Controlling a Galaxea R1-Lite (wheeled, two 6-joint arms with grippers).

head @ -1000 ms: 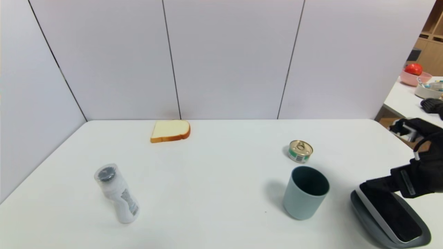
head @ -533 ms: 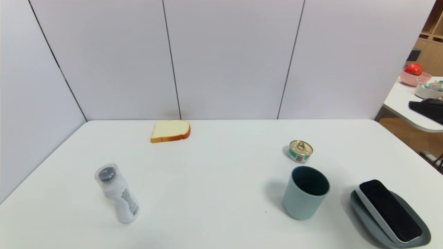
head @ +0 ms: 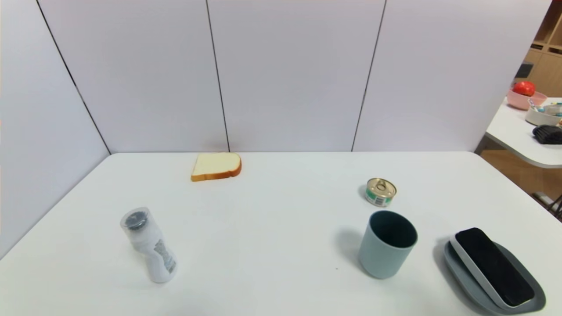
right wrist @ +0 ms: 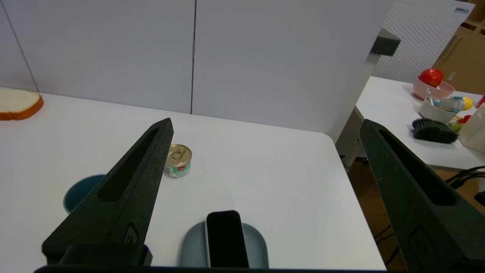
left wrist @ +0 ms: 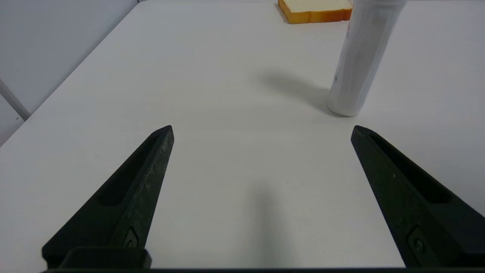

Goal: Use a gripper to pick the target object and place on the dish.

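Head view: black-topped oblong block with white base (head: 494, 267) supported on shallow grey-blue oval dish (head: 538, 293), near tall grey-blue cup (head: 383, 256).
Left wrist view: black left gripper (left wrist: 262, 132) held above white table (left wrist: 227, 94), fingers spread, nothing gripped.
Right wrist view: black right gripper (right wrist: 266, 127) held clear of block and dish, fingers spread wide, nothing pinched.

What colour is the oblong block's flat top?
Black, showing best in the head view.
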